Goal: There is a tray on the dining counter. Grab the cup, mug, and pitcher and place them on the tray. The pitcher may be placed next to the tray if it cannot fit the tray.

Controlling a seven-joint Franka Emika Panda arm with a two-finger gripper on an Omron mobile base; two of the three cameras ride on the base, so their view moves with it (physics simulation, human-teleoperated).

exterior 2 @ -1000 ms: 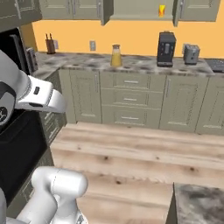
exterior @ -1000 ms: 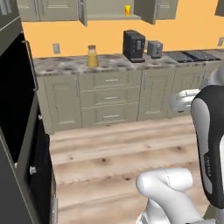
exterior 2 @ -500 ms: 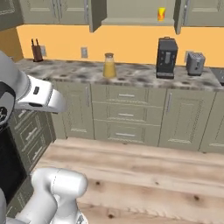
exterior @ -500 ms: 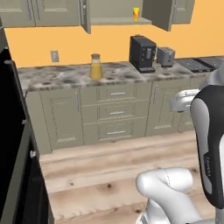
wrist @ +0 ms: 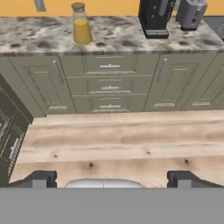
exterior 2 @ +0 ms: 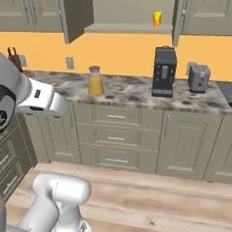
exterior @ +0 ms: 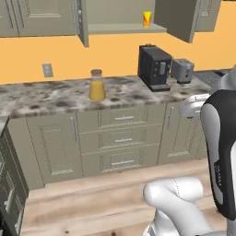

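Observation:
The pitcher [exterior: 97, 85] [exterior 2: 95, 81] [wrist: 81, 29], a clear cone of orange-yellow liquid with a brown lid, stands upright on the long stone-topped counter [exterior: 46, 97]. The yellow cup [exterior: 147, 19] [exterior 2: 157, 19] sits on the shelf of an open wall cabinet above the coffee machine. My gripper [wrist: 112, 179] hangs open over the wooden floor, well short of the counter. Its two dark fingertips [wrist: 43, 178] stand wide apart with nothing between them. The mug, the tray and the dining counter are out of view.
A black coffee machine [exterior: 154, 67] [exterior 2: 164, 71] and a grey toaster [exterior: 183, 70] [exterior 2: 198, 77] stand right of the pitcher. Beige drawers [wrist: 109, 85] sit below the counter. More cabinet drawers stand at the left. Open cabinet doors [exterior: 80, 20] jut out overhead.
The whole picture has shifted: the base has driven closer to the counter, so pitcher, coffee machine and cabinets look larger. The gripper stays open.

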